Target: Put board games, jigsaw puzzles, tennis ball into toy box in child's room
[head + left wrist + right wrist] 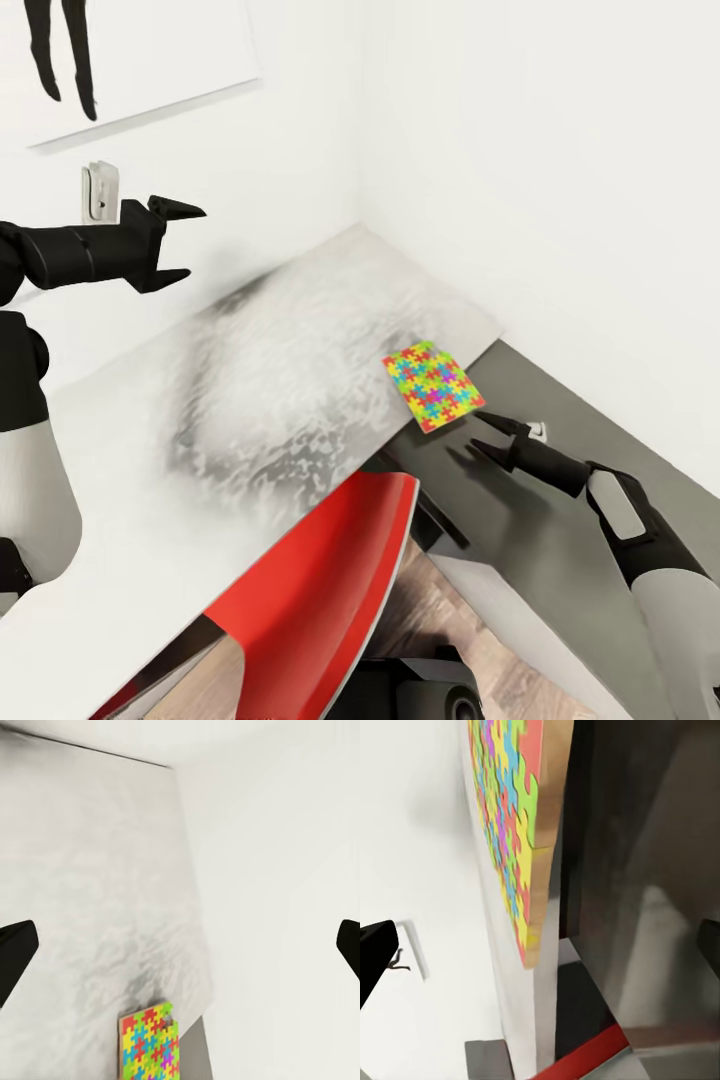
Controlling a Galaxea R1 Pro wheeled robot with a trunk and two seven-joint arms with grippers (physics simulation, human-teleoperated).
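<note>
From the head camera I've got the right tool (488, 436) out over the dark grey part of the worktop (560, 480), fingers spread apart and nothing between them. The jigsaw puzzle (432, 385) lies just ahead of its fingertips, at the near edge of the pale grey section, with one corner overhanging the step down to the dark part. Tool and puzzle are close but apart.

My left tool (172, 243) is up high, well away from the puzzle, hovering over the far end of the pale worktop by the wall. Its two fingers stand wide open, empty.

The right wrist camera gives me what the head view can't: the puzzle (514, 832) edge-on, with a thick tan backing under the coloured pieces, and the step at the worktop's edge below it. I only catch dark finger ends (373, 956) at the frame's sides there, so the gap is wide.

The left wrist camera looks down along the pale worktop (90, 885) to the puzzle (148, 1044) far ahead of that tool, cut off by the frame edge.

A red chair (320, 590) sits tucked under the worktop, below the right tool's side. A wall print (120, 60) of a black figure is cropped at the top, and the grey smudge on the worktop is hard to read.
</note>
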